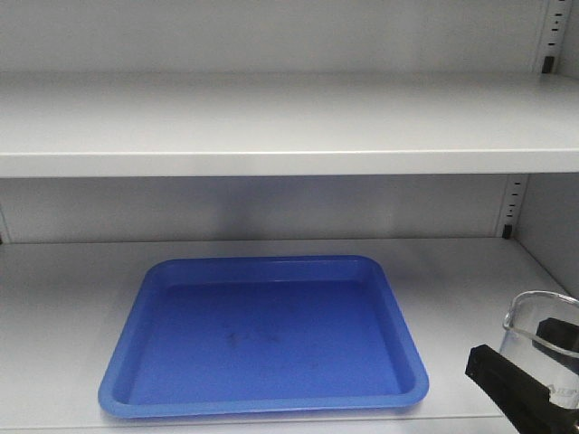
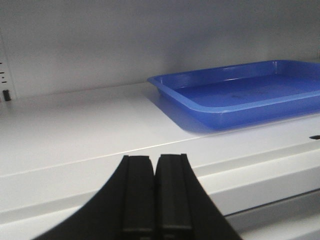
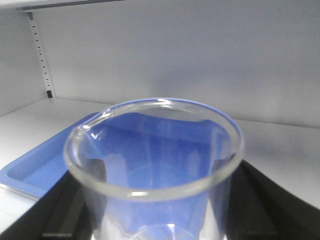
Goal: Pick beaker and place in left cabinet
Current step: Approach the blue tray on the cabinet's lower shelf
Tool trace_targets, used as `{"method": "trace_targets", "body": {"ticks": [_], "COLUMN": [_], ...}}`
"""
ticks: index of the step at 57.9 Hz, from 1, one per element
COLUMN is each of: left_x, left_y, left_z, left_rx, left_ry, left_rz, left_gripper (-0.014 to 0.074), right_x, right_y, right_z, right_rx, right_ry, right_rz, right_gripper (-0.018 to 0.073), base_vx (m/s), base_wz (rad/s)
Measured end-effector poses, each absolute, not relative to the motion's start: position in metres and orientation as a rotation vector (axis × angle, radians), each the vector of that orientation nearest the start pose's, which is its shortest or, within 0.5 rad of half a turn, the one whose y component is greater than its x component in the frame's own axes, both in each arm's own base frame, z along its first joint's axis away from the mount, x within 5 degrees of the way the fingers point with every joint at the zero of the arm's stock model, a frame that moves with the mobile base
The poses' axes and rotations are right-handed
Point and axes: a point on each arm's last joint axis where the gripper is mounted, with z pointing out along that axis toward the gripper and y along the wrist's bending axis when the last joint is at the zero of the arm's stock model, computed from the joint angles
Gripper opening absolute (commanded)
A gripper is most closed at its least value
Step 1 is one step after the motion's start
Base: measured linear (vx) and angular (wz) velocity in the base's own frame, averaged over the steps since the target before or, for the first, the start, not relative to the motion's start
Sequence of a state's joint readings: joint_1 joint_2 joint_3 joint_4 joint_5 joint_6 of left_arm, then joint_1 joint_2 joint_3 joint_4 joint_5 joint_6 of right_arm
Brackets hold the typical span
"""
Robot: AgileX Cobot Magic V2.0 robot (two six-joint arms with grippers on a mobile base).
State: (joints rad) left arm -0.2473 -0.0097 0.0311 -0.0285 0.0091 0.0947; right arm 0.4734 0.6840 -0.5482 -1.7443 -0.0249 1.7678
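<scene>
Exterior front-facing view, lower right: beaker clamped beside blue tray.

Shows the right gripper closed on the beaker, with a black finger against the glass on either side. Holds it upright, spout rim up, at the right front of the left cabinet lower shelf, just right of the tray and apart from it. Cannot tell whether its base touches the shelf. Reveals nothing inside the glass. Finds only faint dark smudges on the tray floor. Left wrist view shows the left gripper pressed fully together on nothing, low before the shelf edge.
</scene>
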Motion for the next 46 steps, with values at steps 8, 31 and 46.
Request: {"method": "trace_targets", "body": {"ticks": [8,31,46], "left_x": [0.0551,0.0551,0.0551], "left_y": [-0.0139,-0.0139,-0.0139], "left_z": [0.2024,0.2024,0.2024], "left_rx": [0.237,0.237,0.237], "left_ry": [1.497,1.497,1.497], "left_rz": [-0.145,-0.145,-0.145], "left_gripper": [0.0001,0.0001,0.0001], "right_x": [0.1307,0.1307,0.1309], "right_y": [0.0693,0.0693,0.0694], "right_z": [0.3364,0.3364,0.3362], "right_rx": [-0.384,-0.384,-0.381], "right_ry": [1.593,1.593,1.595], "right_rz": [0.402,0.402,0.403], "right_gripper": [-0.0004,-0.0004,-0.0004], "base_vx": [0.02,0.0,0.0], "base_wz": [-0.08,0.0,0.0]}}
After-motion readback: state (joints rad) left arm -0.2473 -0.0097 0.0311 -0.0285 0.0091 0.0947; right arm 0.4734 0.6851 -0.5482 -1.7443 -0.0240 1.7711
